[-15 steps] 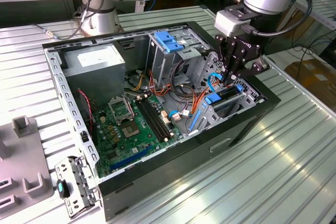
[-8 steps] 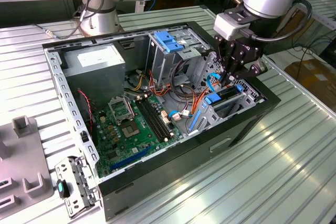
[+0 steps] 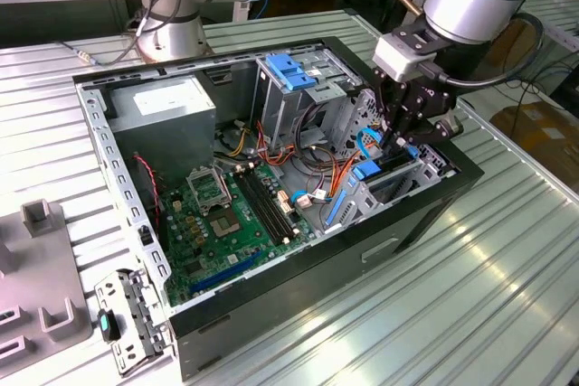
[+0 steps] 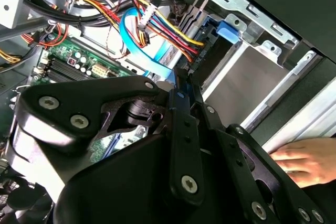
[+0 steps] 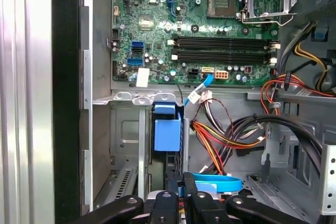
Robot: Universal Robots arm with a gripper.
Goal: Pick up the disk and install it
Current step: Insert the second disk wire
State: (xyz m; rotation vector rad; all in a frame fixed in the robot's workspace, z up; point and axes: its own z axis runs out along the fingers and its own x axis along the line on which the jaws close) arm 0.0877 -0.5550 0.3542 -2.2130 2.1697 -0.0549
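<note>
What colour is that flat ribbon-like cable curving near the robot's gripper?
Light blue. The flat cable shows best in the second wrist view, looping above the gripper.

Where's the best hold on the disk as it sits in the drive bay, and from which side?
Probably take the disk by its exposed blue rail edge, across its thin width, coming straight down through the case by its open side. It stands on edge between the bay's metal walls, so its broad faces are covered, and cables crowd one side.
</note>
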